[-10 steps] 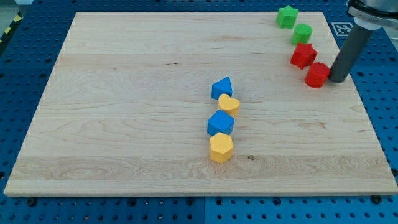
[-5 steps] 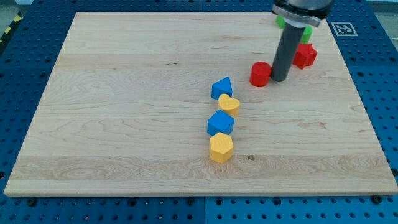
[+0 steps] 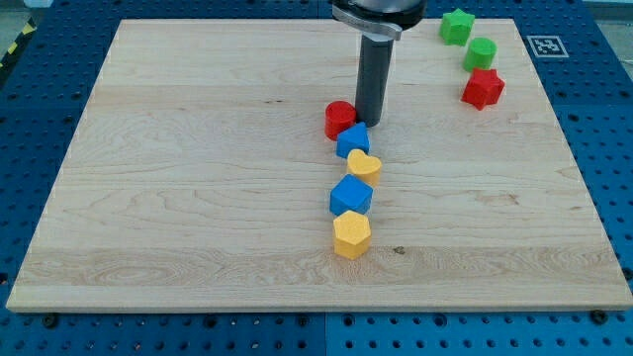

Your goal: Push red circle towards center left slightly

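The red circle [image 3: 340,119] lies near the board's middle, just above and left of a blue block [image 3: 353,140]. My tip [image 3: 371,124] stands right against the red circle's right side, directly above the blue block. The dark rod rises from there to the view's top.
Below the blue block run a yellow heart [image 3: 365,166], a second blue block [image 3: 350,195] and a yellow hexagon [image 3: 351,234] in a column. At the view's top right sit a green star [image 3: 457,26], a green block [image 3: 481,52] and a red star [image 3: 483,88].
My tip has swept leftwards from the right edge, pushing the red circle from beside the red star to just above the blue block. The other blocks have not moved.
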